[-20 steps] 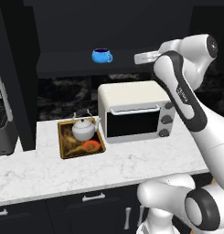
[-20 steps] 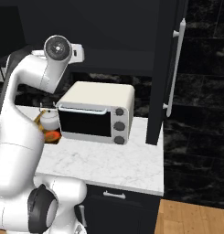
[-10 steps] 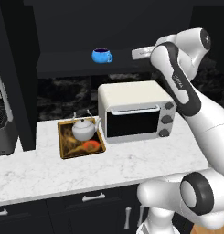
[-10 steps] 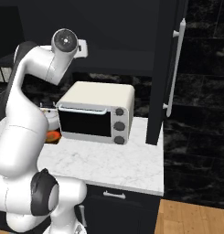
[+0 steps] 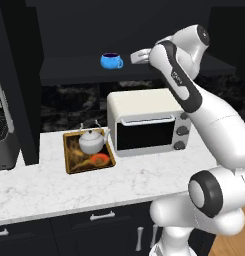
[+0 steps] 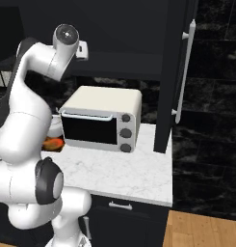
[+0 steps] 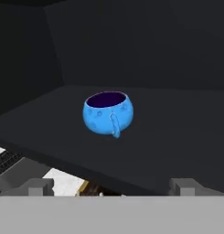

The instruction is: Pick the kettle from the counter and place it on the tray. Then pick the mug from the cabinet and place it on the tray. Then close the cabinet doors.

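The blue mug point(image 5: 111, 61) is sitting upright on the dark shelf of the open cabinet point(image 5: 69, 70), handle facing the gripper point(image 5: 135, 56), whose jaws are standing wide apart and empty just beside it. Below, the kettle point(image 5: 92, 141) is resting on the tray point(image 5: 73, 163), which is lying on the white marble counter point(image 5: 64, 185) beside a cream toaster oven point(image 5: 146, 122). A black cabinet door point(image 6: 175, 77) is standing open against black marbled wall tiles point(image 6: 211, 96).

Toaster oven point(image 5: 146, 121) — beside tray.

White marble counter point(image 5: 54, 192) bearing tray point(image 5: 69, 155) and toaster oven point(image 5: 146, 122), cabinet shelf point(image 7: 168, 137) bearing mug point(image 7: 108, 113)
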### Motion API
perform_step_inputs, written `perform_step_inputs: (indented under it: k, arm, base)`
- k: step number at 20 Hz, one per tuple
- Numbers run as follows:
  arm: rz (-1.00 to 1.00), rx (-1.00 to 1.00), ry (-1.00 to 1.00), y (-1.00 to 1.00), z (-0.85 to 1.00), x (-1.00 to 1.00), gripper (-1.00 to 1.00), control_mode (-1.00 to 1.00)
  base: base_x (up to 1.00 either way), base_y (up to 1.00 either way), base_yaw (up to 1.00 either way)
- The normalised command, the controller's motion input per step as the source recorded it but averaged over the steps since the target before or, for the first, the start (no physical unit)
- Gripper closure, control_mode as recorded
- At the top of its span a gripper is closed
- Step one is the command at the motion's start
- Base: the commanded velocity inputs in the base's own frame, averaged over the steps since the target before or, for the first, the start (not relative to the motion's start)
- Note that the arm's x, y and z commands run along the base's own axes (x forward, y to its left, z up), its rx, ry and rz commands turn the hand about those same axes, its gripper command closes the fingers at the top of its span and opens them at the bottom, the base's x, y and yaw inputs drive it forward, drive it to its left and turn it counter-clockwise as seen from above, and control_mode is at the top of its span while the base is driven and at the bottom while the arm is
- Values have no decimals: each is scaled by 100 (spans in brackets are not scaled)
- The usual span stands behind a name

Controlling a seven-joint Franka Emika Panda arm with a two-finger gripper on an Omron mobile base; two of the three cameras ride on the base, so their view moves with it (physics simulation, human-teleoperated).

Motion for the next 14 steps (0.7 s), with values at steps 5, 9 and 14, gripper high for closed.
perform_step_inputs:
  k: [5,9,14]
  arm:
    - [9,0,5,22,-17,26,-100,-100]
    - [6,0,0,16,-17,39,-100,-100]
    - [0,0,0,12,-25,50,-100,-100]
  base:
    - [0,0,0]
    - [0,0,0]
    - [0,0,0]
